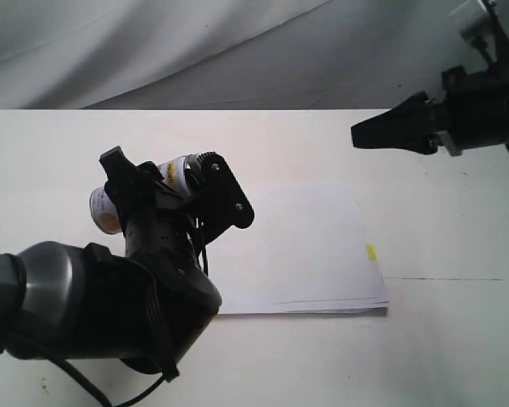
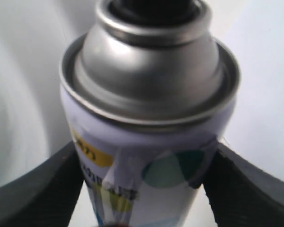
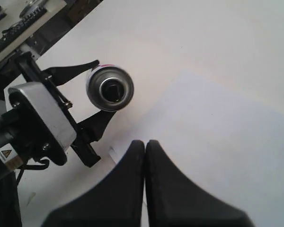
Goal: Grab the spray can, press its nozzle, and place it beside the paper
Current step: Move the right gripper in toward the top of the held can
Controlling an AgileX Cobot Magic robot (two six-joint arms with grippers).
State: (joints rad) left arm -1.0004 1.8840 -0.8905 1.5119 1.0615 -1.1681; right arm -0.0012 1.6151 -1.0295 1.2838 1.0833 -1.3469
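Fingers [image 2: 38,189] of the left gripper [image 1: 157,182], black and curved, are clamping the small silver-white metal spray can with teal and orange dots [image 2: 149,118] from opposite sides, just below its domed silver shoulder. In the exterior view the can is hanging left of centre, apparently lifted off the white bench [image 1: 458,339] and tilted, its top pointing toward the upper right of the frame. That tilt is, I judge, offering the tiny black plastic nozzle [image 3: 112,90], showing only as a dark centre in the dome, to the other arm. The left arm is reaching up from the lower left of the frame, its wrist bending over the left edge of the flat stack of white paper sheets [image 1: 314,246], which is lying mid-frame with its small yellow tab [image 1: 371,252] at the right edge. The right gripper [image 1: 356,136] is hovering in the upper right, well apart from the can, its fingers pressing together on nothing and forming one blunt tip, suited, I judge, to pushing the nozzle.
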